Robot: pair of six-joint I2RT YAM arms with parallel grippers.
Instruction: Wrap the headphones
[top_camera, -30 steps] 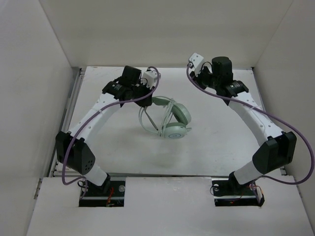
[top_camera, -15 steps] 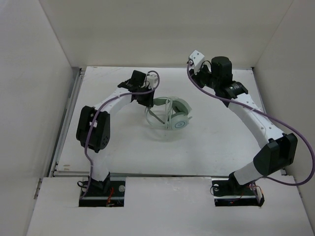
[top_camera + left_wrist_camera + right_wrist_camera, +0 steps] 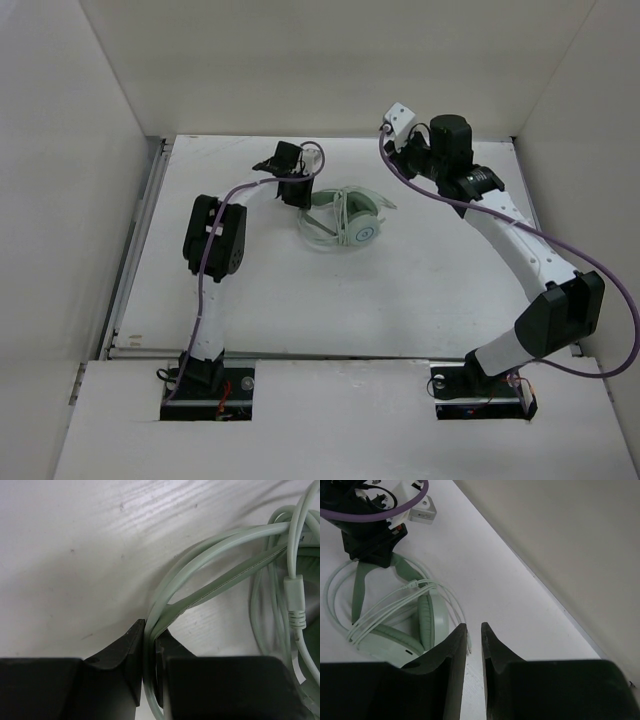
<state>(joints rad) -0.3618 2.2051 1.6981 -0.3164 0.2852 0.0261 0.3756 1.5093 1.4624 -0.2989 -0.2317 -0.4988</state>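
The pale mint-green headphones [image 3: 352,217] lie at mid-table, their thin cable [image 3: 295,600] looped around the ear cups. My left gripper [image 3: 297,192] is at their left end, shut on the curved headband [image 3: 200,575]; in the left wrist view the band runs straight between the jaws [image 3: 150,636]. My right gripper [image 3: 412,150] hovers at the back right, away from the headphones, its jaws nearly together with nothing between them [image 3: 473,626]. The right wrist view shows the headphones [image 3: 395,630], the cable's plug [image 3: 469,643] and the left gripper [image 3: 370,542].
White walls close in the table on the left, back and right [image 3: 330,60]. Thick purple robot cables [image 3: 600,300] hang along both arms. A metal rail [image 3: 140,230] runs along the table's left edge.
My left arm has lowered and reached out toward the back, and the held headphones have shifted slightly toward the back and turned. The right arm has barely moved.
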